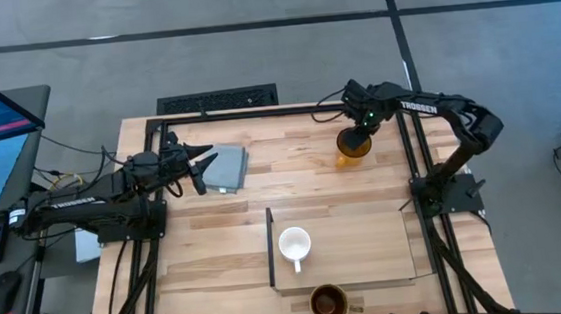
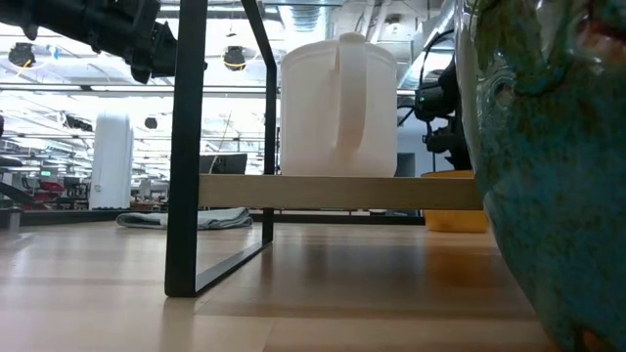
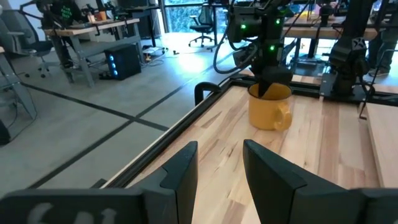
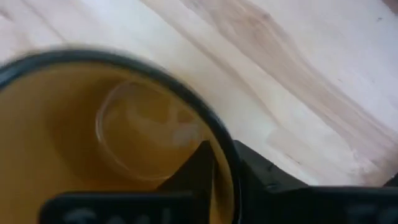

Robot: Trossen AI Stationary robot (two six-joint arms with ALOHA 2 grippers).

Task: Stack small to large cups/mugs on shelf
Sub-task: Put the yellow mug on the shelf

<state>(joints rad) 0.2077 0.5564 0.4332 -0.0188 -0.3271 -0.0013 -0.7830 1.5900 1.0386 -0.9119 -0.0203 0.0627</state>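
Observation:
The yellow mug [image 1: 352, 148] stands on its base at the table's far right. My right gripper [image 4: 227, 171] comes down on it from above and is shut on its rim. The white mug [image 1: 294, 244] stands upright on the light-wood shelf [image 1: 369, 255], which has a thin dark upright panel [image 1: 271, 248] along its left edge. The blue-green mug with a dark inside [image 1: 329, 304] stands on the table just in front of the shelf's near edge. My left gripper [image 3: 221, 168] hovers open at the table's left, beside a grey-blue cloth. My right gripper has the yellow mug's rim [image 4: 217, 134] between its fingers, one finger [image 4: 189, 171] inside the mug and one [image 4: 264, 177] outside. The fingers point down from above, at the rim's far side. The mug stands upright on the table.
A folded grey-blue cloth [image 1: 226, 168] lies at the far left, right of my left gripper. Dark frame rails [image 1: 416, 156] run along the table's far and side edges. Bare wood lies between the yellow mug and the shelf.

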